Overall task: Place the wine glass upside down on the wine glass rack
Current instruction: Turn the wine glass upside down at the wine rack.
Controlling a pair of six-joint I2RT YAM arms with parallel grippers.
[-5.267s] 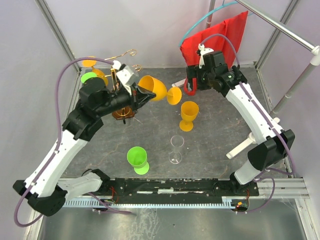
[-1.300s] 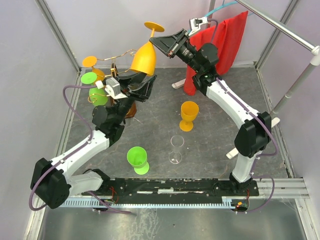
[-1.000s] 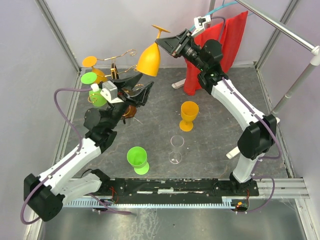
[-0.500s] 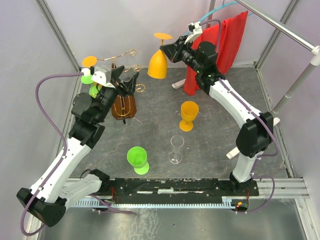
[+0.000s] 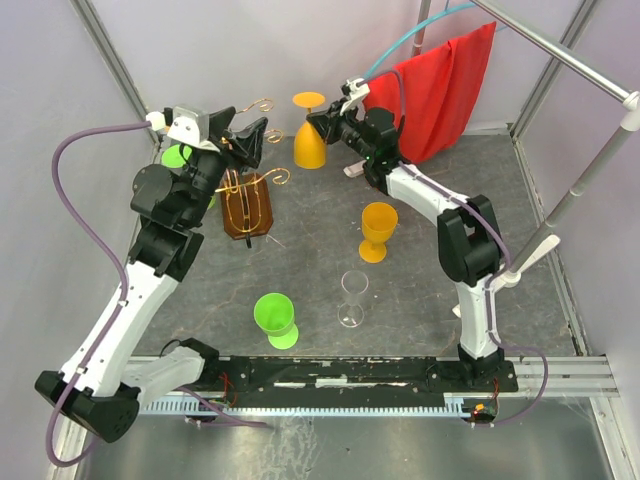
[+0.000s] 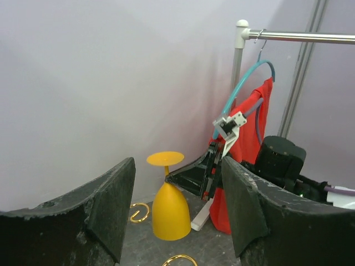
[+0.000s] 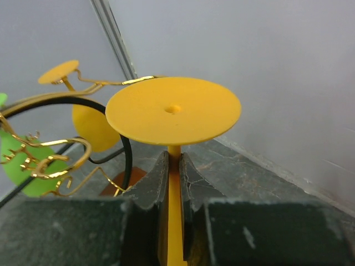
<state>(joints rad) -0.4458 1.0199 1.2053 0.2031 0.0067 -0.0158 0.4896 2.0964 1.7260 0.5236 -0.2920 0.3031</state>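
Note:
An orange wine glass (image 5: 309, 140) hangs upside down, foot on top, near the back wall. My right gripper (image 5: 318, 121) is shut on its stem just under the foot (image 7: 173, 111), as the right wrist view shows with both fingers (image 7: 152, 183) pressed on the stem. The wine glass rack (image 5: 248, 212), copper wire arms on a brown wooden base, stands to the left of the glass. An orange glass (image 7: 91, 124) and a green glass (image 7: 16, 160) hang from it. My left gripper (image 5: 255, 138) is open and empty above the rack, facing the held glass (image 6: 169, 208).
On the floor stand an upright orange glass (image 5: 379, 230), a clear glass (image 5: 352, 297) and a green glass (image 5: 274, 318). A red cloth (image 5: 440, 85) hangs at the back right from a metal rail (image 5: 560, 50). A white bar (image 5: 520, 265) lies by the right arm.
My right gripper moved left, toward the back wall beside the rack, and took the upside-down orange glass from my left gripper. My left arm drew back up and left, away from the glass.

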